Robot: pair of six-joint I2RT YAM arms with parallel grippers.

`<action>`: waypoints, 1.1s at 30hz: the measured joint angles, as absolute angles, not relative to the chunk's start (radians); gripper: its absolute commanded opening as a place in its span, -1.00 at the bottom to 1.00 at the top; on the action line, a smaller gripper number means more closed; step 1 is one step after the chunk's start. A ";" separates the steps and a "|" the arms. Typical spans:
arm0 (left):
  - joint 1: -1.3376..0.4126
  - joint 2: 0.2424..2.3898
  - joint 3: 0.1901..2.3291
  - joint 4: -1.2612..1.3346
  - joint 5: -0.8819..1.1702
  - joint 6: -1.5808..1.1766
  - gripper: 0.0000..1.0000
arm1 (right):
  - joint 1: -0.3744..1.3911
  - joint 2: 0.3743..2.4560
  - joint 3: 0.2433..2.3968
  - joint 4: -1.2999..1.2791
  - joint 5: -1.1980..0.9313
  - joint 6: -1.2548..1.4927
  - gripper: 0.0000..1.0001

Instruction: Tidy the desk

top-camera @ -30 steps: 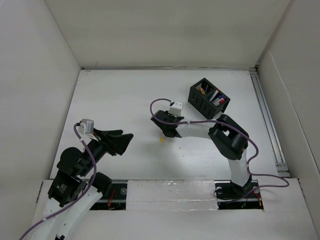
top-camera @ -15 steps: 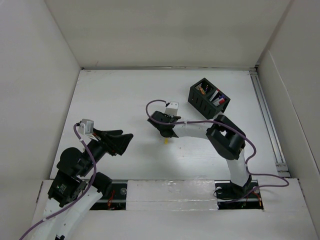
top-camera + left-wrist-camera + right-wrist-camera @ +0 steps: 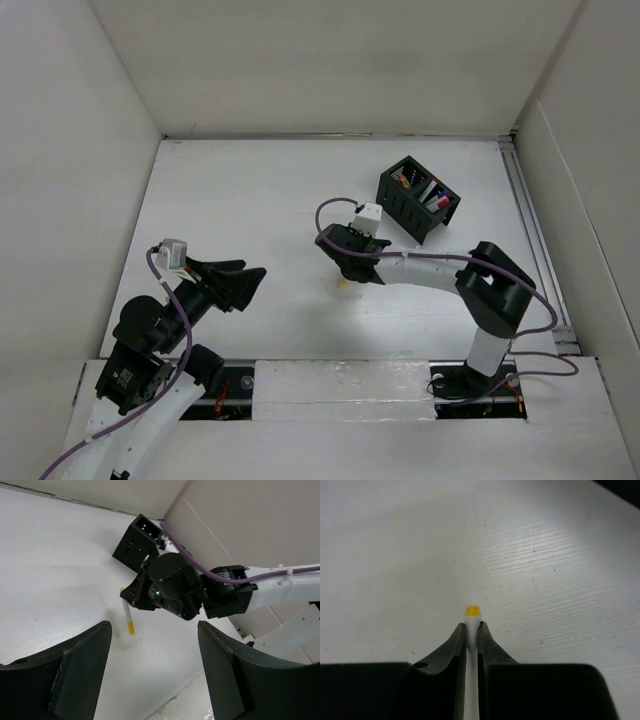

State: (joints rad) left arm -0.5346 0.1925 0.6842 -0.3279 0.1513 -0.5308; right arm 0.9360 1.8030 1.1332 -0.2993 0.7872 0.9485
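Observation:
The desk [image 3: 230, 190] is a flat white tabletop enclosed by white walls. My right gripper [image 3: 347, 270] is shut on a white pen with a yellow tip [image 3: 343, 284], near the middle of the desk. In the right wrist view the pen [image 3: 471, 611] is pinched between the jaws [image 3: 471, 628], its yellow tip poking out over the desk. In the left wrist view the pen [image 3: 127, 617] slants down from the right gripper [image 3: 142, 591]. My left gripper [image 3: 252, 283] is open and empty at the near left, pointing towards the pen; its own camera shows it as well [image 3: 154, 630].
A small black two-compartment organizer box [image 3: 417, 199] holding several pens stands at the back right; it also shows in the left wrist view [image 3: 135, 545]. A thin metal rail [image 3: 532, 235] runs along the right side. White panel walls enclose the desk.
The right arm's elbow has swung out to the right, and its gripper has shifted a little right and nearer with the pen. The left arm has not moved.

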 measured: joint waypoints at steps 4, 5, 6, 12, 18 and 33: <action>-0.535 0.192 0.683 -0.327 0.151 -0.531 0.31 | 0.926 1.708 1.110 -0.280 0.836 0.957 -1.00; -0.535 0.192 0.683 -0.326 0.151 -0.531 0.32 | 0.919 1.692 1.108 -0.279 0.841 0.959 -1.00; -0.535 0.192 0.683 -0.326 0.151 -0.531 0.32 | 0.905 1.675 1.106 -0.280 0.846 0.960 -1.00; -0.535 0.192 0.682 -0.326 0.154 -0.531 0.32 | 0.676 1.520 1.089 -0.276 0.847 0.937 -1.00; -0.535 0.192 0.682 -0.326 0.154 -0.531 0.32 | 0.434 1.401 1.101 -0.266 0.862 0.912 -1.00; -0.535 0.192 0.682 -0.326 0.157 -0.531 0.32 | 0.210 1.630 1.312 -0.259 0.985 0.867 -1.00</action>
